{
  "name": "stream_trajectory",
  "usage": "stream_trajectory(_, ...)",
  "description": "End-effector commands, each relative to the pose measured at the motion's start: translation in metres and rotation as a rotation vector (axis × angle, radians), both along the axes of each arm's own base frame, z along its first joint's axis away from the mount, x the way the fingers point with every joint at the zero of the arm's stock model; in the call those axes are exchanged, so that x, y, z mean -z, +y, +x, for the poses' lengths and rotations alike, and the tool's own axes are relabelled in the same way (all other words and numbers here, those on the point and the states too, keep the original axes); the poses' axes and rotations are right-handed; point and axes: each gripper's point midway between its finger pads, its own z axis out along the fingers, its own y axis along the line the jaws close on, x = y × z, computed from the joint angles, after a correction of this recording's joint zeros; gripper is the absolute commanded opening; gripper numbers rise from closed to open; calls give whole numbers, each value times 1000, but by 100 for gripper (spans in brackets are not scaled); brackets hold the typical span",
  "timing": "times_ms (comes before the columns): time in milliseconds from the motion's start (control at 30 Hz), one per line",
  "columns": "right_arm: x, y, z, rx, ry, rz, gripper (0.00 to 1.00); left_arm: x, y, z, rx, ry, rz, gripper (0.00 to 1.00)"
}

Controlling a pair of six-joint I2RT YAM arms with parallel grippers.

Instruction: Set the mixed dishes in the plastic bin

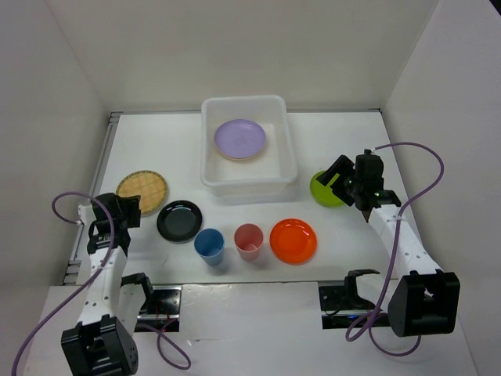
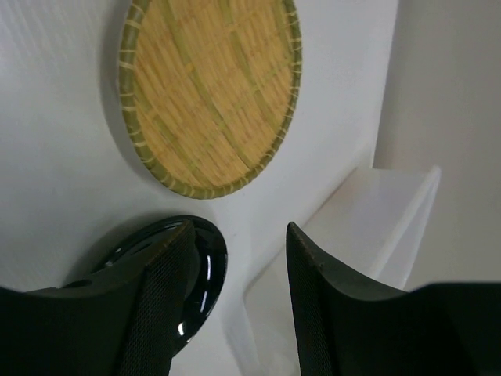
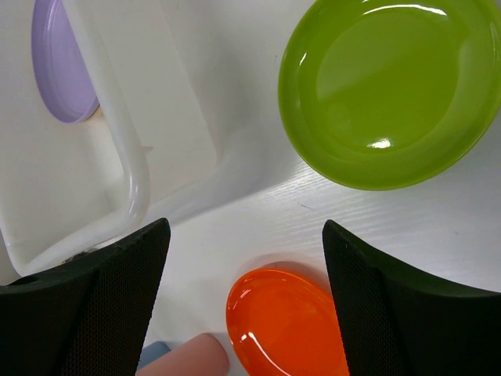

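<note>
- around the work: a white table (image 1: 344, 133) enclosed by pale walls, with a purple cable looping off each arm.
- a row of dishes in the lower middle of the top view, left to right: glossy black plate (image 1: 179, 220), blue cup (image 1: 210, 246), pink-red cup (image 1: 249, 240), orange plate (image 1: 293, 240). both cups stand upright and open side up.
- woven-patterned plate (image 1: 142, 190) lies at centre left, just above and left of the black plate.
- lime green plate (image 1: 322, 193) sits right of centre, beside the bin's lower right corner. the right arm's head covers its upper right edge in the top view.
- white plastic bin (image 1: 246, 188) stands at upper centre, its front wall just above the cup row.
- in the bin: a lilac plate (image 1: 240, 139) lying flat. a thin peach edge shows under it, but i cannot tell what it is.
- left gripper (image 2: 239, 231) is low at centre left by the woven plate's lower edge, jaws apart with nothing between them. the black plate shows past one finger.
- right gripper (image 3: 246, 227) hangs over the lime plate's right side, jaws wide and empty.
</note>
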Motion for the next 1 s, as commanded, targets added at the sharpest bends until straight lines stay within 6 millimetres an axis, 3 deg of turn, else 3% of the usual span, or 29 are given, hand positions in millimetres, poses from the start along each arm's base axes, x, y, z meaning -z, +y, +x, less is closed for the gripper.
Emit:
stream_trajectory(0, -21, 4, 10, -25, -80, -5, 83, 1, -4, 9, 72, -29, -1, 58)
stream_trajectory(167, -25, 4, 12, -30, -91, -12, 83, 29, 10, 11, 65, 48, -20, 58)
stream_trajectory(500, -22, 4, 12, -30, -82, -12, 83, 56, 21, 11, 61, 125, -10, 62)
stream_trajectory(767, -28, 3, 15, -23, -91, -17, 83, 80, 21, 19, 77, 167, -44, 62)
stream_trajectory(933, -30, 1, 15, -15, -91, -23, 83, 99, 17, 22, 81, 190, -93, 57)
stream_trajectory(967, -33, 0, 15, -8, -101, -28, 83, 95, 17, 26, 80, 166, -99, 56)
